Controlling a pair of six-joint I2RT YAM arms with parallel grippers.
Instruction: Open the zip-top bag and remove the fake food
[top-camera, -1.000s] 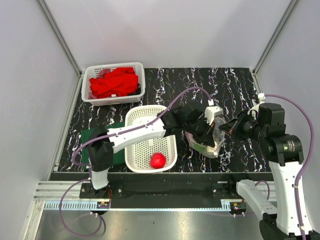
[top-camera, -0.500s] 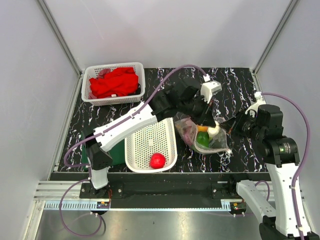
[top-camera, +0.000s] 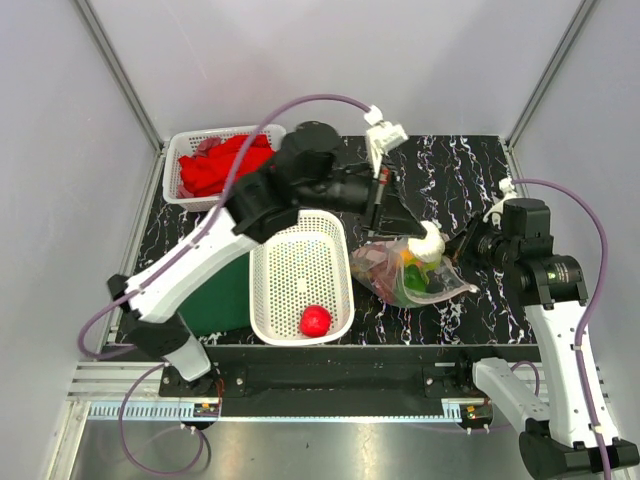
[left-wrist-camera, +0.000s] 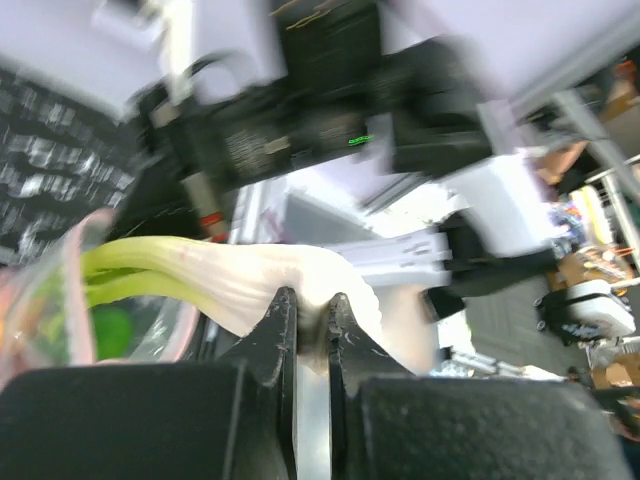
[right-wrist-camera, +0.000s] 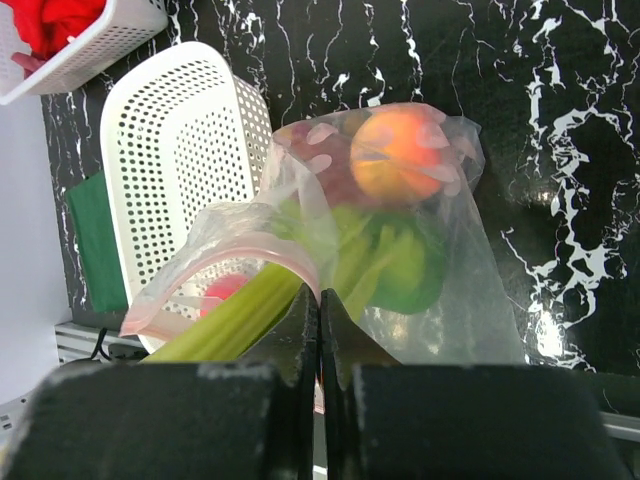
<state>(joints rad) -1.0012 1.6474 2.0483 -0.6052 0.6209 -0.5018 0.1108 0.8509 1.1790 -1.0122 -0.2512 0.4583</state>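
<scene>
The zip-top bag (top-camera: 440, 288) lies on the table (top-camera: 480, 180) toward the front edge, right of centre, mouth open. Out comes the leek (left-wrist-camera: 250, 285)! A second ago the left arm was bent low over the bag; now it has swung up and back, and the leek's white bulb has risen with it. The green stalk trails down through the pink zip strip (not free yet, by the look of it).

The left gripper (left-wrist-camera: 310, 305) is clamped on that white end, jaws nearly together. The right gripper (right-wrist-camera: 320, 300) is pinched tight on the bag's rim, anchoring it against the pull. Through the plastic a peach (right-wrist-camera: 400, 155) and something green and purple wait their turn.

Just left of the bag sits the white basket (top-camera: 290, 270) with an apple (top-camera: 315, 321) in it. So that's one piece out, a second on its way and several to go.
</scene>
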